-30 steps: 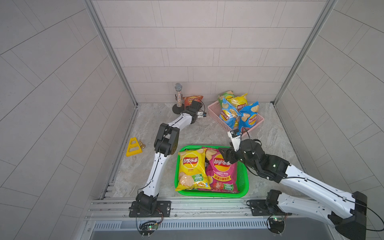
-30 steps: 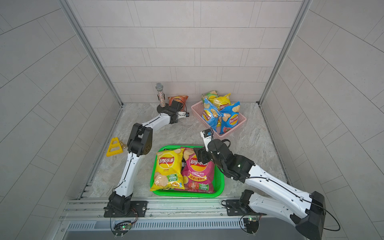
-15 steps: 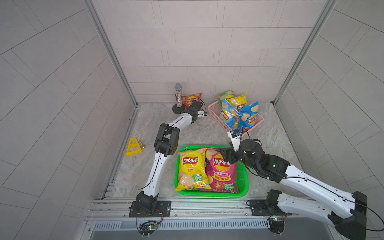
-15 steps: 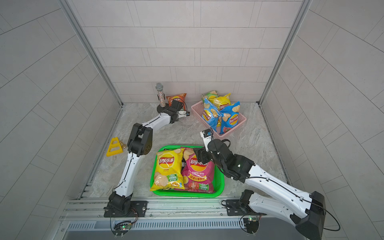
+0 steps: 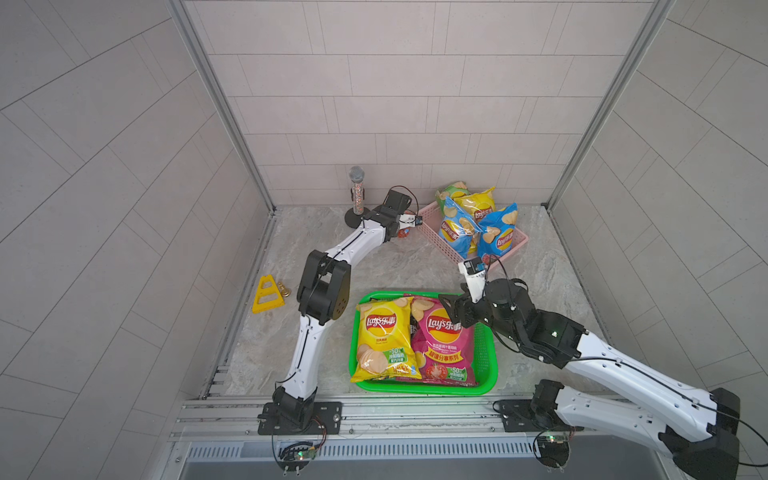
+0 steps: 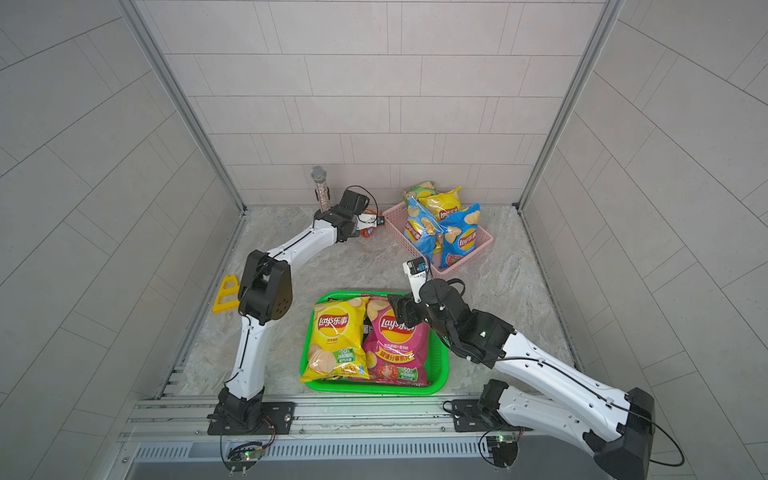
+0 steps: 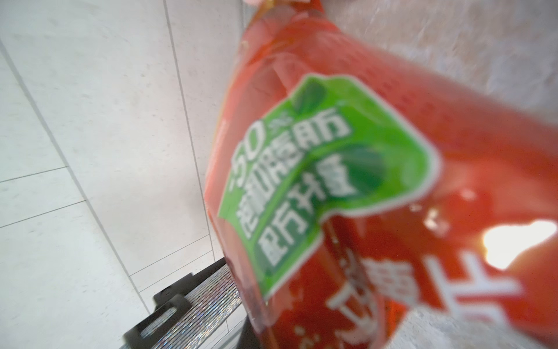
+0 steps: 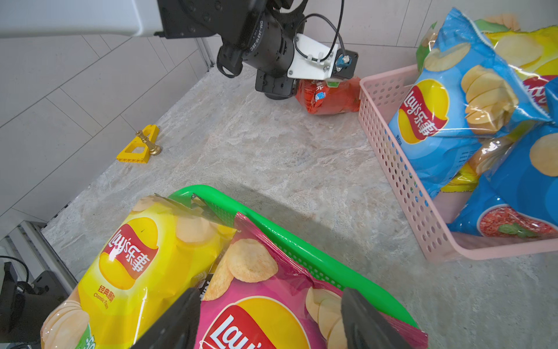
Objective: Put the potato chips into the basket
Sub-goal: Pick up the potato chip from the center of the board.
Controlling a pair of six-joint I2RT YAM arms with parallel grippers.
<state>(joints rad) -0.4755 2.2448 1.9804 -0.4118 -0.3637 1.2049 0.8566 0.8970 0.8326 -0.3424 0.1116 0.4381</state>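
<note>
Left claw (image 8: 303, 83): at the far end of the table, jaws together, pinched on the top edge of the red bag (image 8: 332, 99). The bag hangs just under the claw and its bottom looks to rest on the table. The left wrist view is filled with that bag, blurred.

A microphone (image 5: 356, 195) stands just beside this claw on one side. The pink basket (image 5: 434, 243) sits on the other side, heaped with blue bags (image 5: 496, 237) and others.

Right claw (image 8: 270, 294): jaws apart. Its fingers (image 8: 178, 320) straddle the top end of the magenta bag (image 5: 442, 345); cannot tell whether they touch it. That bag lies directly under the claw in the green basket (image 5: 419, 390), with the yellow bag (image 5: 380, 340) alongside.

The yellow triangle (image 5: 266, 295) lies well apart from both claws.
</note>
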